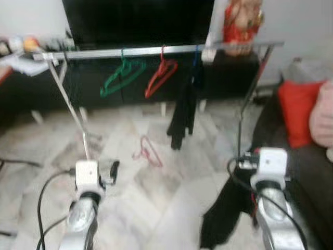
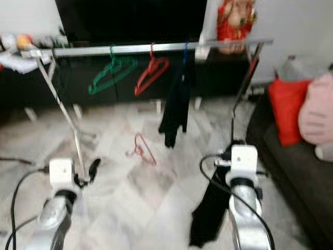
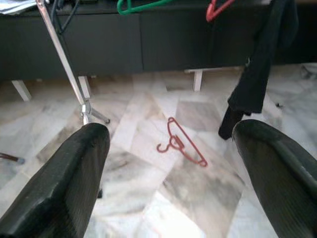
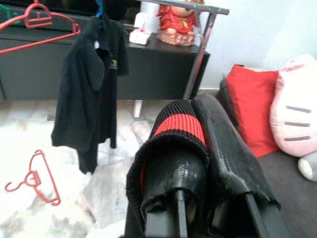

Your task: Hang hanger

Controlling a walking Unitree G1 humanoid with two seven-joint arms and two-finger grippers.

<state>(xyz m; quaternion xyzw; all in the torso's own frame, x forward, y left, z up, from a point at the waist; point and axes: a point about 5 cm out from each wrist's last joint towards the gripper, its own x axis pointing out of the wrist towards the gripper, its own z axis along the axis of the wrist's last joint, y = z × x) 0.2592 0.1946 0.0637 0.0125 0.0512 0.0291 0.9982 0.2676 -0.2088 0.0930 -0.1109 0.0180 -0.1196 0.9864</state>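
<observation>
Pink plastic hanger (image 1: 147, 151), thin and hooked, lies flat on the pale marble-tiled floor (image 1: 171, 208), out ahead of the robot and roughly midway between its 2 arms, beneath the long silver clothes rail (image 1: 156, 51). That rail already carries a green plastic hanger (image 1: 120, 77), a red plastic hanger (image 1: 160, 77) and a black polo shirt on a blue hanger (image 1: 183, 112), so my guess is the fallen one belongs up there with them.

Left gripper (image 3: 168, 163) has its 2 black fingers spread wide apart with nothing between them, and from its wrist camera the pink hanger sits squarely in the gap, though well ahead and lower down on the tiles. It looks lined up for a reach, not yet near contact.

Right gripper (image 4: 208, 163) has its fingers pressed together on a black knitted garment with a red stripe (image 4: 177, 128), which drapes over them and hangs toward the floor. The hanger lies off toward the robot's left of it, well apart. A dark sofa with a red cushion (image 1: 296, 112) stands on the right.
</observation>
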